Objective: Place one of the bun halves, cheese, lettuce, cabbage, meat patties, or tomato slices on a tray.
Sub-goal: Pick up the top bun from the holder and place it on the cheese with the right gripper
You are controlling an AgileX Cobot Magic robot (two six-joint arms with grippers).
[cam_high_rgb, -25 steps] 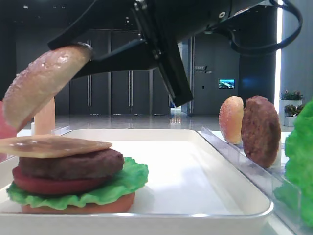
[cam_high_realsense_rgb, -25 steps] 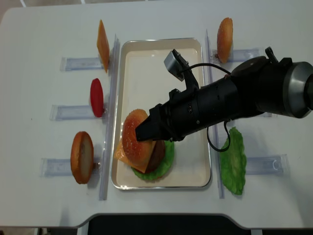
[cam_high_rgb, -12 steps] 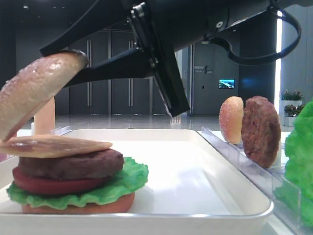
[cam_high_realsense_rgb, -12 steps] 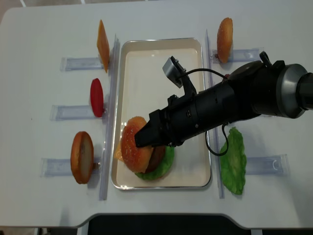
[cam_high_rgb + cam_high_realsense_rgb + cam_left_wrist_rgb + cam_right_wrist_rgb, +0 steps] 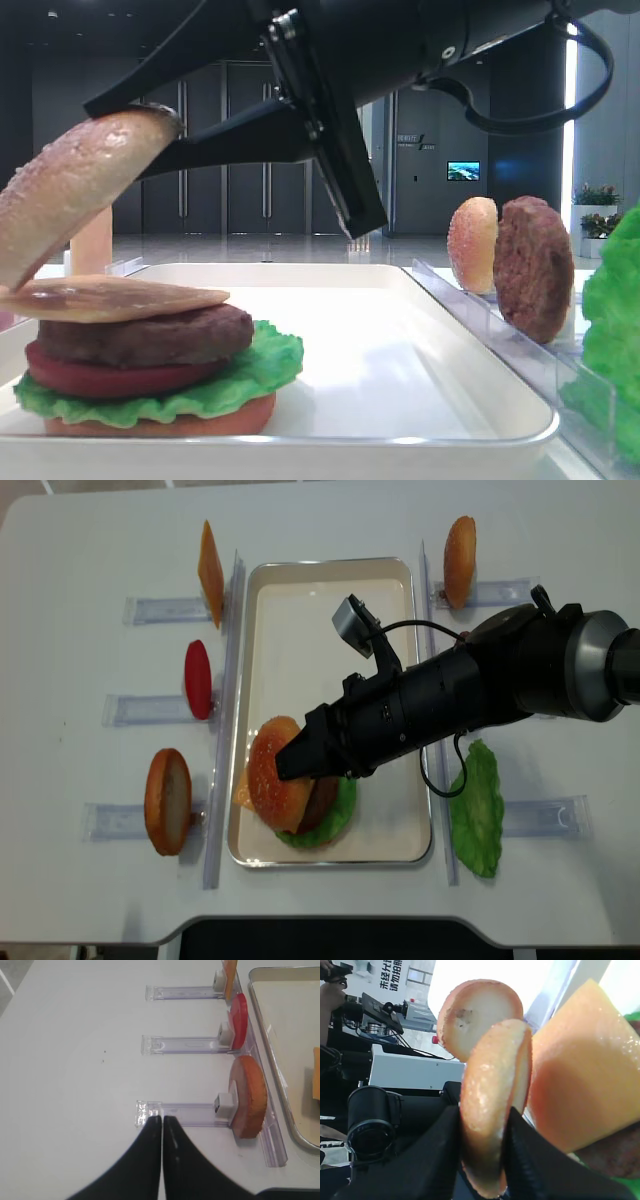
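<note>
Bun half [image 5: 272, 786] lowered over white table [image 5: 90, 550].

Bun half [image 5: 272, 785] tilted over cheese [image 5: 110, 297]; stack in tray [image 5: 300, 600]

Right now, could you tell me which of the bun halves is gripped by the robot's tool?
The speckled domed bun half, tilted over the burger stack on the tray, is pinched by the right tool. The others stand upright in racks beside the tray.
</note>
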